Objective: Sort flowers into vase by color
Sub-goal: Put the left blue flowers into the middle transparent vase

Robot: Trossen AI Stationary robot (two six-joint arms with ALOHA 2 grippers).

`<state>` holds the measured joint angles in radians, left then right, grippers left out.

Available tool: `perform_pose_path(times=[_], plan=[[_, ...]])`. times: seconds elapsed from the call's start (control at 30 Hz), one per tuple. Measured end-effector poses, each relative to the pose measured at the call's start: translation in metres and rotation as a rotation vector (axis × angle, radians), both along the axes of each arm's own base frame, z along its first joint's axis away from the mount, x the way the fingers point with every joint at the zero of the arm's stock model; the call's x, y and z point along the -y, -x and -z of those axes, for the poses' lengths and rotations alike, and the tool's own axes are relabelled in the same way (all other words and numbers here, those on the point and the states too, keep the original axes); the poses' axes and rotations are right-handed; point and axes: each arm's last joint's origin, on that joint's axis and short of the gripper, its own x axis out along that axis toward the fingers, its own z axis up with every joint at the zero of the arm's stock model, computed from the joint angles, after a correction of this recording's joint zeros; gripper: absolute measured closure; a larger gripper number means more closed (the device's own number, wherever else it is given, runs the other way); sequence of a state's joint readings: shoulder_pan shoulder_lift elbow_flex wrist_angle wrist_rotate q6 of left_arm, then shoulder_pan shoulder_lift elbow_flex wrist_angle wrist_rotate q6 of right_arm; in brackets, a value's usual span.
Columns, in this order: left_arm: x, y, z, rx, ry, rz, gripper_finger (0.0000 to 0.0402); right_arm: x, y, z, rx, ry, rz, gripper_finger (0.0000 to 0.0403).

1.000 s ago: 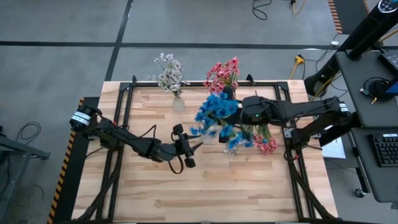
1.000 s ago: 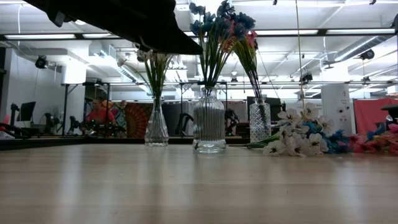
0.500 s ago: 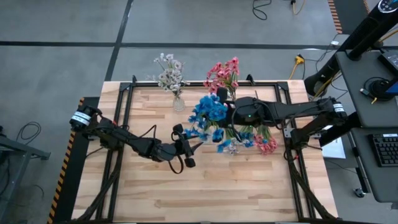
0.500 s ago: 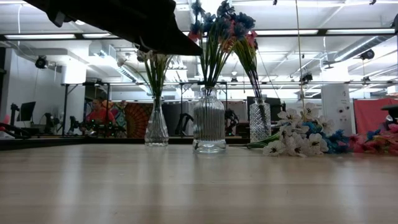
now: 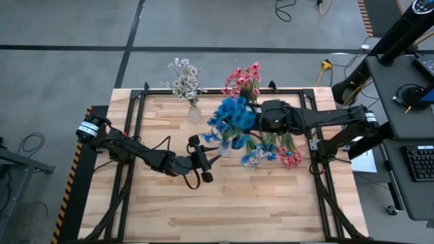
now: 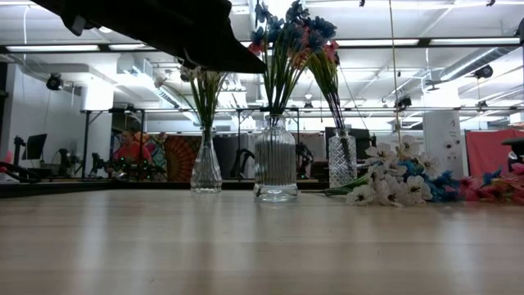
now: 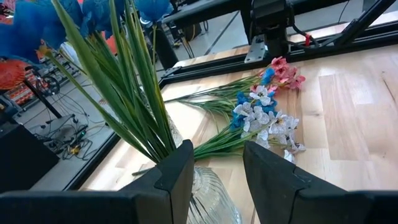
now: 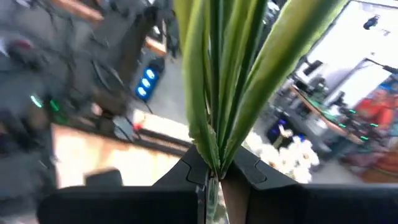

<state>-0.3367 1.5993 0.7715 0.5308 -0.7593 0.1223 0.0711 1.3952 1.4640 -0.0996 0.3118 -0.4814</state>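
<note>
Pinching green stems of blue flowers, right pincer pressed tight, above ribbed vase mid-worktop. Left pincer partly spread, holding nothing, just beside ribbed vase. Loose flowers lie beside vase toward right edge. Near half of worktop bare.

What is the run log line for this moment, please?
right gripper: shut on blue flowers, over ribbed vase | left gripper: open, waiting

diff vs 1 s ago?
The right gripper, still shut on the blue-blossomed flower spray, carried it toward the table's far side. The left gripper, the white flowers in their glass vase and the loose flowers lying on the table stayed put.
</note>
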Motion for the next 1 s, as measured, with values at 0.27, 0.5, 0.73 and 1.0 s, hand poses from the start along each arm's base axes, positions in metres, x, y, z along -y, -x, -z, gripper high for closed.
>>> perform_pose_path(times=[0.27,0.5,0.73,1.0], plan=[[0.0,0.0,0.0,0.0,0.0,0.0,0.0278,0.0,-0.005,0.013,-0.078,-0.103,-0.036,0.0385],[0.0,0.0,0.0,0.0,0.0,0.0,0.0278,0.007,-0.024,0.033,-0.131,0.011,0.088,0.0385],[0.0,0.0,0.0,-0.005,-0.002,0.0,0.0278,0.002,-0.022,0.015,-0.085,0.058,0.071,0.0385],[0.0,0.0,0.003,-0.02,0.038,0.049,0.0277,-0.027,0.013,-0.024,-0.043,0.013,-0.018,0.0385]])
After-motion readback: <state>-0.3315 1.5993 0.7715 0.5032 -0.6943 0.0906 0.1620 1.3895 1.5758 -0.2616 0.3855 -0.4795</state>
